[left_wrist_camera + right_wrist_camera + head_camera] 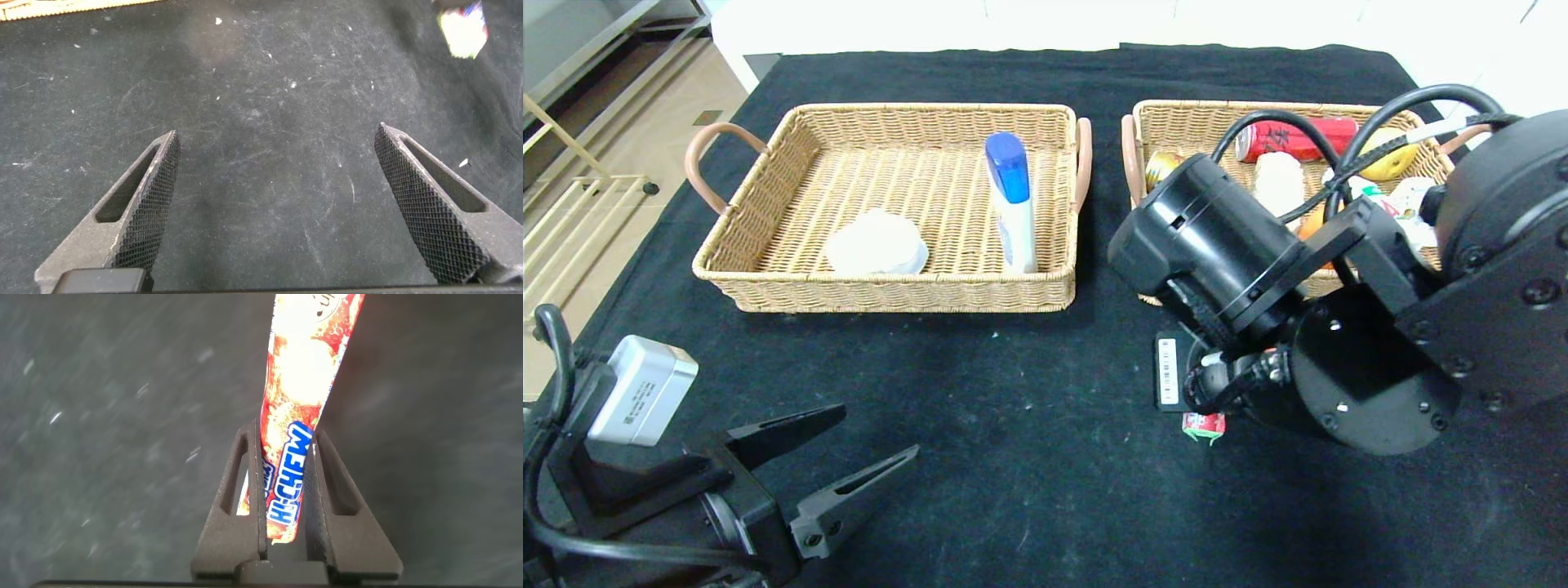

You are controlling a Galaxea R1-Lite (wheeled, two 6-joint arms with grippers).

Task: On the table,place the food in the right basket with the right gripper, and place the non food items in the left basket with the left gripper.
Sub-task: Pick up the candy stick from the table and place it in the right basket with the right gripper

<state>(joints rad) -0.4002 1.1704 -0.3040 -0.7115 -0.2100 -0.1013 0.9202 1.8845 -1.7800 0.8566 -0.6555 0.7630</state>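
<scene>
The right gripper [286, 486] is pinched on a candy stick [296, 416] whose wrapper reads "HI-CHEW", held over the black table [1029, 425] just in front of the right basket [1152, 114]; in the head view only the stick's end shows under the arm. That basket holds a red can [1298, 137], a yellow fruit [1390, 159] and other packets, partly hidden by the arm. The left gripper [866, 445] hangs near the table's front left, its fingers [147, 212] spread wide and holding nothing. The left basket [890, 114] holds a blue-capped tube [1013, 200] and a white lump [876, 243]
</scene>
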